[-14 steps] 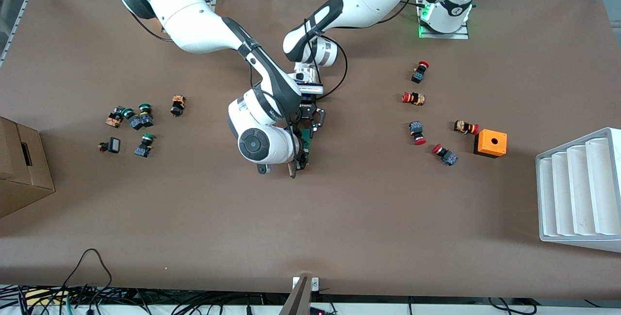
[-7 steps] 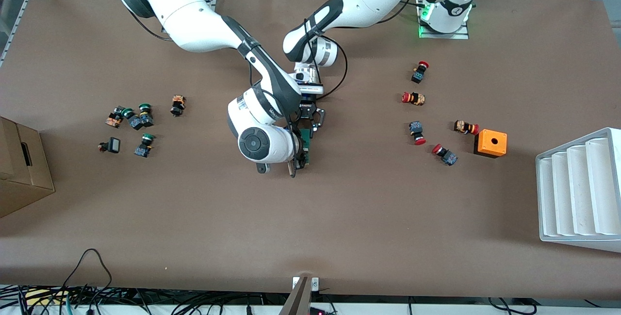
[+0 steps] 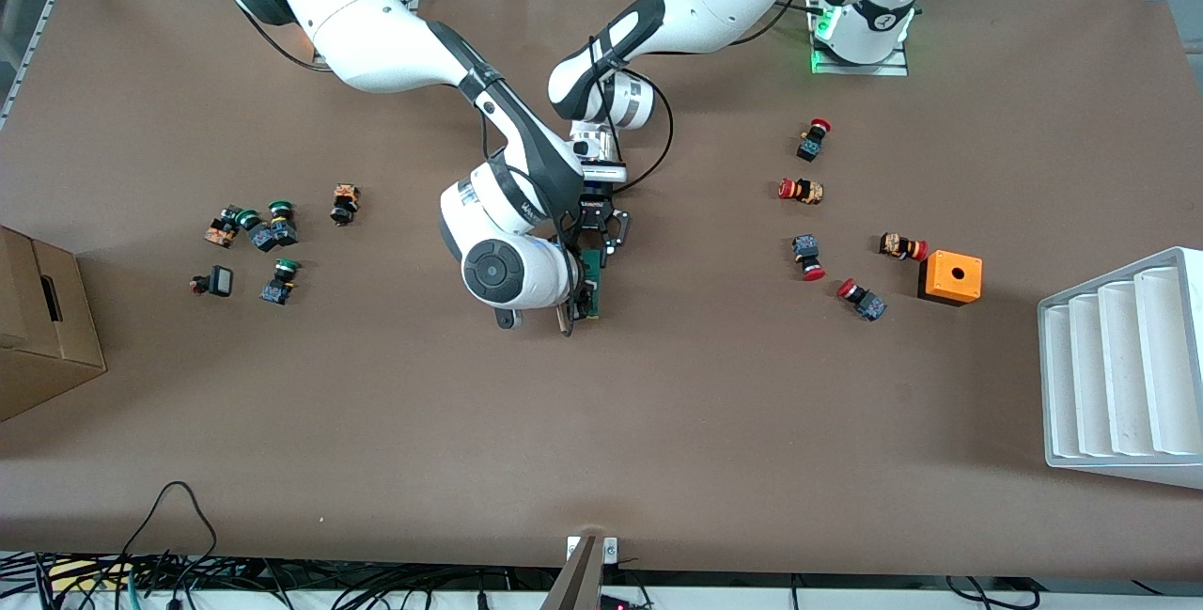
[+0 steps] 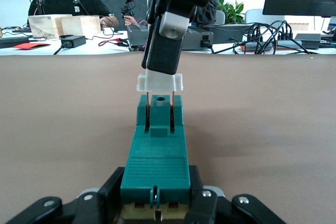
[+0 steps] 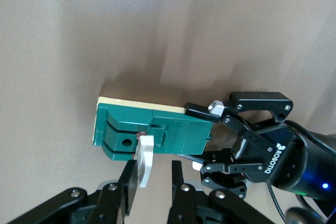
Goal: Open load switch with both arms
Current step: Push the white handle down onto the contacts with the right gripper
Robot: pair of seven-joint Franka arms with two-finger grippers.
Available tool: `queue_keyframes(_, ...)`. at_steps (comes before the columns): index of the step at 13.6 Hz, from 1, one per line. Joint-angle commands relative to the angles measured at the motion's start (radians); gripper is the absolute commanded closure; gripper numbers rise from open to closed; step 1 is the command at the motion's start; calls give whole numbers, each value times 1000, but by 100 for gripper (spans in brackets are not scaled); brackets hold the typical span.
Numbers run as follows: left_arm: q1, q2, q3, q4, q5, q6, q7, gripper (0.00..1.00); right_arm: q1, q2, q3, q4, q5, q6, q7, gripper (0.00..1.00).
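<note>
Near the middle of the table (image 3: 658, 384), the load switch (image 4: 156, 150) is clamped at one end by the left end effector (image 4: 156, 203), whose fingers are closed against its green body. Its white sliding piece (image 4: 160, 82) is touched by one finger of the right end effector (image 5: 153, 182) and is seen drawn partly out, with two thin prongs left between it and the green housing. By this showing the opening is judged well under way; the slider is not yet fully freed from the block.
</note>
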Motion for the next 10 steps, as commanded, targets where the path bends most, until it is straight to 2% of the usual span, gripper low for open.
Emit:
queue_keyframes(1,9,65,15,41,30,41,-27,47,10,-38,5,-58,-21,-2,6,69)
queue_keyframes(10,9,65,15,40,32,41,-27,47,24,-73,6,-110,-29,2,6,69)
